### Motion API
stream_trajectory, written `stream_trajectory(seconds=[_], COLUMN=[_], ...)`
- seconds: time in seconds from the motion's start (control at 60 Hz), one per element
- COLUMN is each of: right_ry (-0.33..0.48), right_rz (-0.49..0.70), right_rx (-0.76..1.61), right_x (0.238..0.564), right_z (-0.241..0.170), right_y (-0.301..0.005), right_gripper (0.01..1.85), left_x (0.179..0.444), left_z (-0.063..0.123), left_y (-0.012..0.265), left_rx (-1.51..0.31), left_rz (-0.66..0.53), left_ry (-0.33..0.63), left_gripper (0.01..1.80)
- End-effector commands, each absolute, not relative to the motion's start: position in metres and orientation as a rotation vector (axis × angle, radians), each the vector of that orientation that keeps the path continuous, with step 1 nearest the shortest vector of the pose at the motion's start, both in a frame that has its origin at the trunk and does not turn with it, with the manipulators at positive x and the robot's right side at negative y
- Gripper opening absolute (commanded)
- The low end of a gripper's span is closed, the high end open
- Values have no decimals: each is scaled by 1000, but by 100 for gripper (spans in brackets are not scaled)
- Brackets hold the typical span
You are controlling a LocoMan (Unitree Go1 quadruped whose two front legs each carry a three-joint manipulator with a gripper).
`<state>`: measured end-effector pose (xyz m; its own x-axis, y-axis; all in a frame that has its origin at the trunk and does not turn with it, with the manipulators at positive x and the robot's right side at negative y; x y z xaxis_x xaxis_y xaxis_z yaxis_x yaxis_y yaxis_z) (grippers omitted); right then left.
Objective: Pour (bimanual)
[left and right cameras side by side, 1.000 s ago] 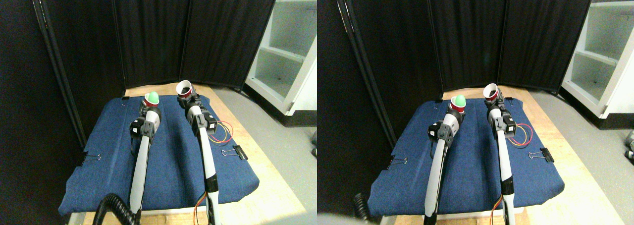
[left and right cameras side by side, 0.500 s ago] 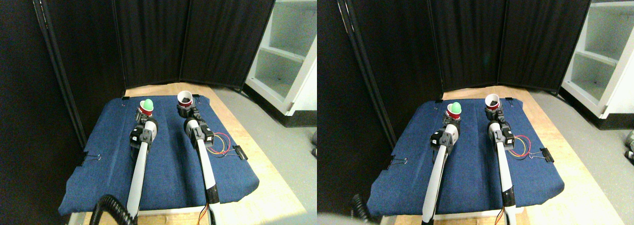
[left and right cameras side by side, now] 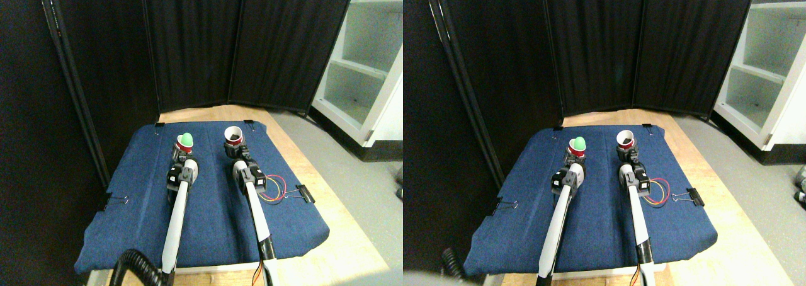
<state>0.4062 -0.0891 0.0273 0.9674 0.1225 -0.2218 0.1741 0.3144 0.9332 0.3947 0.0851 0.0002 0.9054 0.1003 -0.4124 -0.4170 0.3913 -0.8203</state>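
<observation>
A: Black folding screen (left and right cameras side by side: 208, 43) fills the back, white shelf unit (left and right cameras side by side: 365, 65) at right. Blue cloth (left and right cameras side by side: 208, 198) covers the wooden surface (left and right cameras side by side: 340, 235), pinned by a binder clip (left and right cameras side by side: 305, 193) on its right edge.

B: Arms?

A: Both reach up over the cloth. Left gripper (left and right cameras side by side: 181, 154) sits at the base of a red cup (left and right cameras side by side: 183, 145) with a green ball (left and right cameras side by side: 186, 138) in its mouth, upright. Right gripper (left and right cameras side by side: 235, 154) sits under a second red cup (left and right cameras side by side: 233, 137), white inside with something dark in it, also upright.

B: Fingers?

A: Each pair looks closed around its cup, but it's small in frame. Cups are side by side, apart, at the far half of the cloth.

B: Anything else?

A: Loop of red and yellow wire (left and right cameras side by side: 277, 188) lies on the cloth just right of the right arm.
</observation>
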Motion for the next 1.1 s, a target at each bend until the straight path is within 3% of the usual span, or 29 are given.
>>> stream_trajectory(seconds=[0.017, 0.617, 1.1], right_ry=[231, 219, 204], right_rz=[-44, -144, -173], right_rx=[1243, 1286, 1329], right_x=[411, 413, 411], right_z=[24, -2, -9], right_y=[-89, -92, -99], right_gripper=[1, 1, 1], left_x=[401, 406, 406], left_z=[6, -6, -34], left_y=[83, 72, 76], left_rx=[-1157, -1205, -1223], left_rz=[337, 388, 425], left_ry=[262, 257, 220], left_gripper=[1, 1, 1])
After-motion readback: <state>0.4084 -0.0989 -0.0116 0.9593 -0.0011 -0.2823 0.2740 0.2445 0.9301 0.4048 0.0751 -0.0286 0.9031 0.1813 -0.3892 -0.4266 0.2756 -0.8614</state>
